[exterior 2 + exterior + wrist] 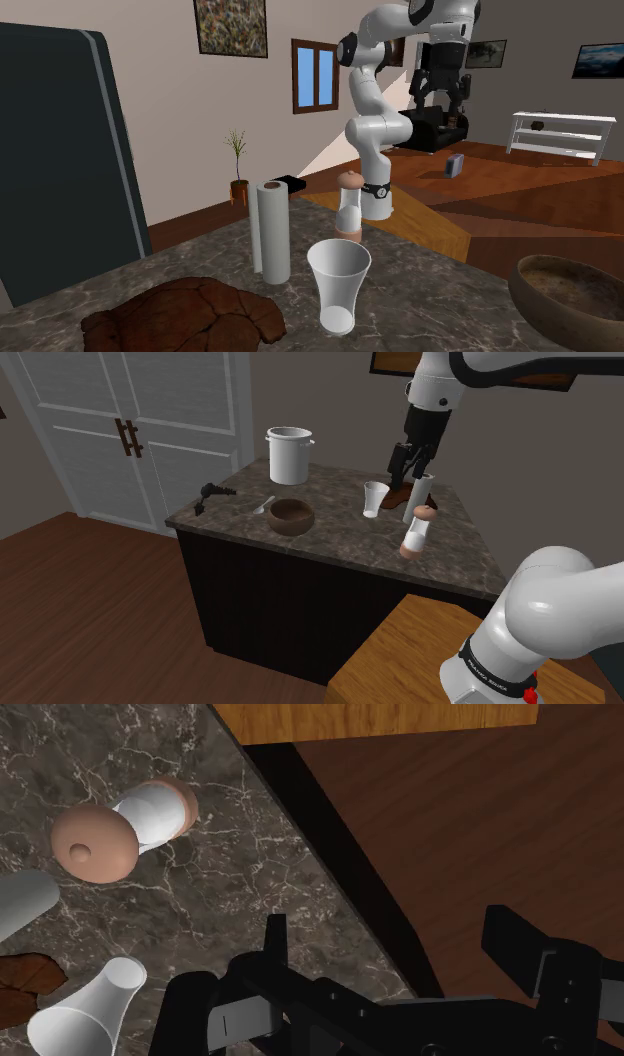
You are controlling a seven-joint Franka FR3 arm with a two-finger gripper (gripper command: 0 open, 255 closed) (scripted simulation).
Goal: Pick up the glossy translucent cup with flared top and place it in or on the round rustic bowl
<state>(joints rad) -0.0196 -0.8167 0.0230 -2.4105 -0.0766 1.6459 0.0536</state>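
White cup (375, 498), brown bowl (290, 525), dark white-veined counter (340, 539).

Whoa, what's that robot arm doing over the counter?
The white arm is after the pale cup, which stands upright and untouched on the marble counter. Its black end effector hangs open and empty in the air, high above the cup's end of the counter. The brown bowl where the cup should go sits empty, apart, toward the shoulder view's left.
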